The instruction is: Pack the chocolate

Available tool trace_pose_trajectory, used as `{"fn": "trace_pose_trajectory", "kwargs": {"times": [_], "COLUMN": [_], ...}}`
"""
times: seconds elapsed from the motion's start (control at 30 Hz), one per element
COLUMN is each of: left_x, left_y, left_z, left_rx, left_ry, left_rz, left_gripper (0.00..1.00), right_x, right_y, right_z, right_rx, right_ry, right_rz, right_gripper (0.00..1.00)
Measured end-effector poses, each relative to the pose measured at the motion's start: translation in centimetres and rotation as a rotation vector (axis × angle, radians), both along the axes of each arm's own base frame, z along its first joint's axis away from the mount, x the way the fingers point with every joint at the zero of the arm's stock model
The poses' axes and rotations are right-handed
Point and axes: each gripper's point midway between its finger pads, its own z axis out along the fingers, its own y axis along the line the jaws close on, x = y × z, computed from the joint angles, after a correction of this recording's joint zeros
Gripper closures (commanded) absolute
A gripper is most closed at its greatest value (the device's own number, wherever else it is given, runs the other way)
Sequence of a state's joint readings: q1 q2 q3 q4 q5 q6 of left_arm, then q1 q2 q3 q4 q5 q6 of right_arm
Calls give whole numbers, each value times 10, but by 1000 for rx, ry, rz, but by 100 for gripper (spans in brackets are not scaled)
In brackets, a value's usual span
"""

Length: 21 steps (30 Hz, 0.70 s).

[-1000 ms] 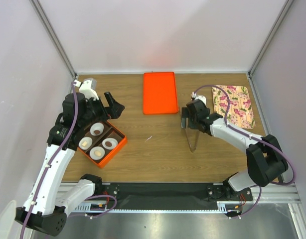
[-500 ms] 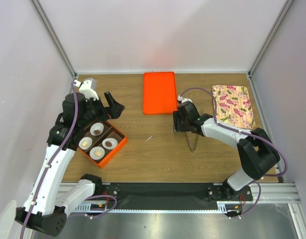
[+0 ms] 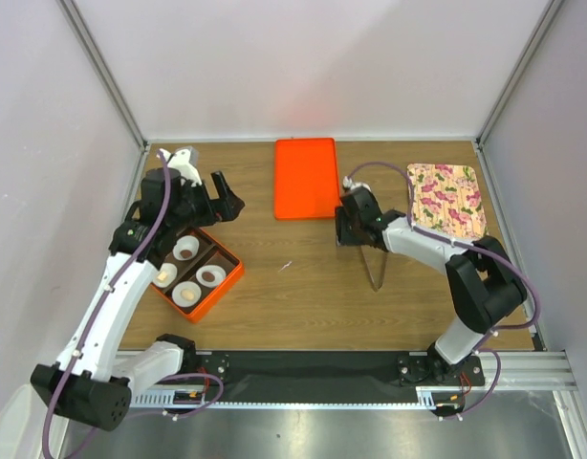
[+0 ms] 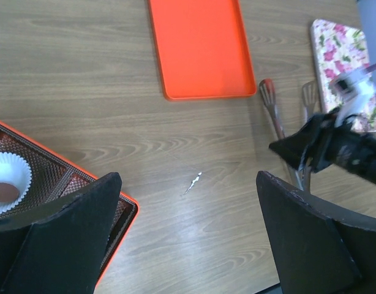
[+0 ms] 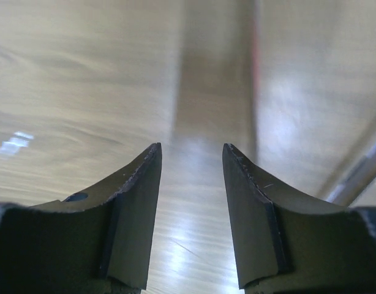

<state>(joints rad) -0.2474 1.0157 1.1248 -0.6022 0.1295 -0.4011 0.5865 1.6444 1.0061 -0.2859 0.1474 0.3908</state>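
The tabletop (image 3: 303,287) is occupied by a flat orange tray (image 3: 307,178) and a floral plate (image 3: 446,199) at the far side and an orange box (image 3: 225,290) at the left, in whose white paper cups (image 3: 185,248) the chocolate (image 3: 209,275) is lodged. The left gripper (image 3: 228,194) is held beyond the box, fingers spread wide (nothing between them). The right gripper (image 3: 343,234) is set over the tongs (image 3: 372,268), fingers narrowed, and the tongs are not gripped.

A wooden table (image 3: 303,296) is shown. Laid on it are an orange tray (image 3: 307,178), an orange box (image 3: 220,290), tongs (image 3: 372,268) and a flowered plate (image 3: 446,199).
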Motion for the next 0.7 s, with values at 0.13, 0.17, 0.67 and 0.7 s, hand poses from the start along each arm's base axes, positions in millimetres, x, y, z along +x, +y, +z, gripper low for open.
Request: {"fn": "trace_pose_trajectory", "kwargs": {"times": [0.13,0.17,0.67,0.7], "left_x": [5,5,-3,-4], "left_y": [-1,-1,7,7], "left_z": [-9,-9,20,20], "left_rx": [8,9,8,8], "left_ry": [30,29,-57,-57], "left_rz": [1,3,23,23], "left_gripper": [2,2,1,2], "right_x": [43,60,213,215], "right_y": [21,25,16,15], "right_z": [43,55,2,-4], "right_rx": [46,49,-185,-194], "right_ry": [-108,-148,-242,-235], "right_rz": [3,-9,-125,-123], "right_gripper": [55,56,63,63]}}
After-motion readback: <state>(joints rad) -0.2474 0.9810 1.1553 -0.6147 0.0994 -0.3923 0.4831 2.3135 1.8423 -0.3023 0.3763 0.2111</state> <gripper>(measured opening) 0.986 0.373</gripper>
